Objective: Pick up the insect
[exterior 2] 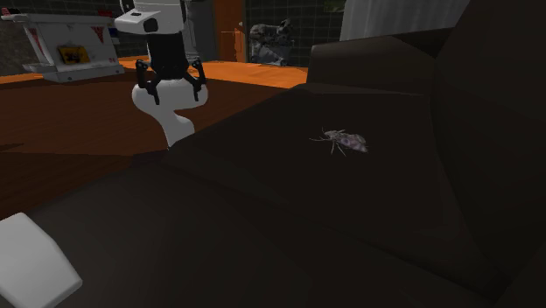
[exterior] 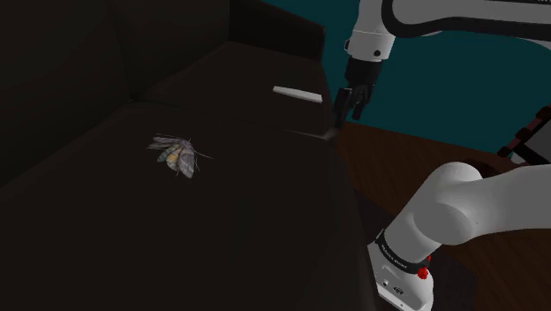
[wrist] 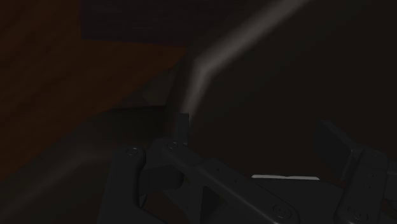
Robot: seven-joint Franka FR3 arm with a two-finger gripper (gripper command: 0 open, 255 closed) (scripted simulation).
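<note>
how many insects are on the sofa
1. The insect lies on the dark sofa, towards the shoulder view's left, well apart from the open end effector. The scene is dim, so another could be hidden.

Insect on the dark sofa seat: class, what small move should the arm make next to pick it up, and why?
Probably carry the open claw sideways over the sofa toward the insect, keeping above the seat. The claw hangs at the sofa's edge, holding nothing, while the insect lies well off toward the shoulder view's left, so descending here would miss it.
</note>
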